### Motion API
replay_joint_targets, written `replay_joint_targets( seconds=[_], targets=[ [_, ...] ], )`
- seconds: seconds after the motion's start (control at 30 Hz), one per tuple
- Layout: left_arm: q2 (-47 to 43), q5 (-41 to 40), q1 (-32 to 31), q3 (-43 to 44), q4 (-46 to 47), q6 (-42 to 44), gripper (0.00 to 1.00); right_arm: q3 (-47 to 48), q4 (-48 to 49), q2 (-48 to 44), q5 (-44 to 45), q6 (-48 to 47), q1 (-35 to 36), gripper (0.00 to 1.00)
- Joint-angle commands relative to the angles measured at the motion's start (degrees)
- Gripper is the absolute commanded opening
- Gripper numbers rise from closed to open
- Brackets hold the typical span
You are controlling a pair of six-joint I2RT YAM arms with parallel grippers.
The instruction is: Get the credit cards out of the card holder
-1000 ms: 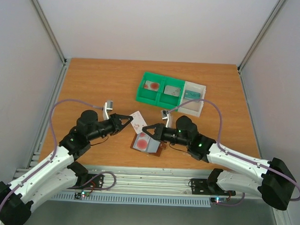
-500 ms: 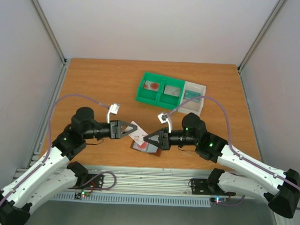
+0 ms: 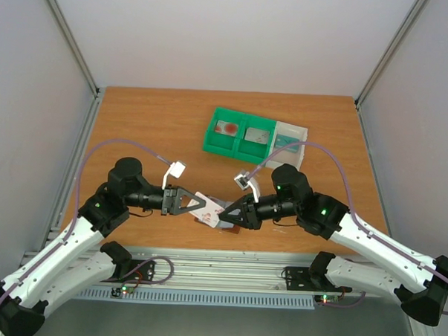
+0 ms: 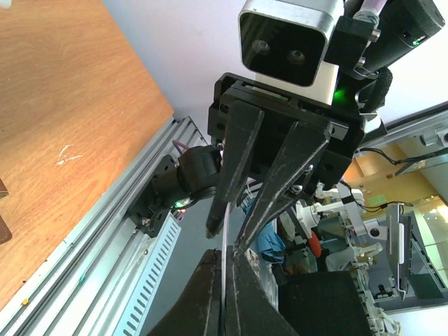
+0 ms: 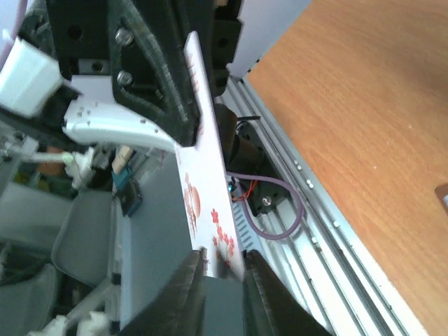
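My left gripper is shut on a white credit card with red flowers and holds it in the air above the table's front middle. In the left wrist view the card shows edge-on between its pads. My right gripper faces it, open, one finger on each side of the card's free end; I see a small gap at the pads. The brown card holder lies on the table under both grippers, mostly hidden.
A green-and-white compartment tray stands behind the grippers, with cards lying in its compartments. The table's front edge and the metal rail run just below the grippers.
My left gripper has carried the card up and toward the table's front. My right gripper has come off the card holder and moved up and toward the table's front until its fingers stand around the card's free end.
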Motion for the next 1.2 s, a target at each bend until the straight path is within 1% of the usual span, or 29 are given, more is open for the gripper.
replay_joint_targets(
  seconds=[0.0, 0.1, 0.17, 0.23, 0.3, 0.37, 0.43, 0.5, 0.73, 0.83, 0.93, 0.97, 1.0, 1.07, 1.1, 1.17],
  targets=[
    [0.0, -1.5, 0.3, 1.2, 1.2, -0.2, 0.0, -0.5, 1.1, -1.4, 3.6, 5.0, 0.2, 0.24],
    [-0.4, -5.8, 0.3, 1.2, 2.8, -1.1, 0.0, -4.9, 12.4, -1.5, 4.2, 13.6, 0.2, 0.35],
    [-0.7, -9.4, 0.3, 1.0, 4.5, -3.0, 0.0, -7.9, 18.8, -1.7, 6.2, 18.6, 0.2, 0.44],
    [-1.0, -13.9, 0.2, 0.8, 5.0, -4.0, 0.0, -9.7, 25.1, -1.9, 8.4, 22.4, 0.2, 0.47],
    [-0.9, -16.1, 0.3, -0.2, 9.0, -5.9, 0.0, -10.8, 29.9, -1.9, 9.5, 24.7, 0.2, 0.47],
    [-0.6, -18.4, 0.2, -0.6, 12.2, -7.9, 0.0, -11.2, 32.3, -1.7, 11.2, 26.1, 0.2, 0.43],
    [-0.2, -19.7, 0.3, -0.4, 13.9, -8.7, 0.0, -11.3, 32.7, -1.5, 13.1, 27.2, 0.2, 0.35],
    [0.3, -20.4, 0.2, 0.1, 14.3, -8.8, 0.0, -11.6, 33.7, -1.4, 14.2, 28.1, 0.2, 0.28],
    [0.8, -21.8, 0.2, 0.8, 14.2, -8.2, 0.0, -13.0, 36.9, -1.4, 16.1, 30.2, 0.2, 0.13],
    [0.8, -21.8, 0.3, -0.1, 15.4, -9.0, 0.0, -14.2, 39.6, -1.4, 16.4, 30.7, 0.2, 0.02],
    [0.5, -21.9, 0.3, -0.5, 15.4, -9.4, 0.01, -14.5, 40.3, -1.7, 16.4, 30.0, 0.2, 0.01],
    [0.2, -22.5, 0.3, -0.5, 14.5, -9.4, 0.03, -14.5, 40.2, -1.6, 16.3, 29.7, 0.2, 0.01],
    [-0.1, -23.3, 0.3, -0.3, 13.3, -9.2, 0.08, -14.4, 39.6, -1.7, 16.3, 29.3, 0.2, 0.01],
    [-0.5, -24.2, 0.3, 0.3, 11.2, -8.2, 0.2, -13.9, 36.7, -2.3, 16.9, 27.8, 0.2, 0.01],
    [-0.7, -24.7, 0.3, 0.7, 9.4, -7.4, 0.27, -13.6, 34.8, -2.7, 17.4, 26.6, 0.2, 0.01],
    [-1.0, -26.2, 0.2, 1.8, 5.4, -5.3, 0.51, -12.9, 30.7, -3.8, 18.8, 24.7, 0.2, 0.01]
  ],
)
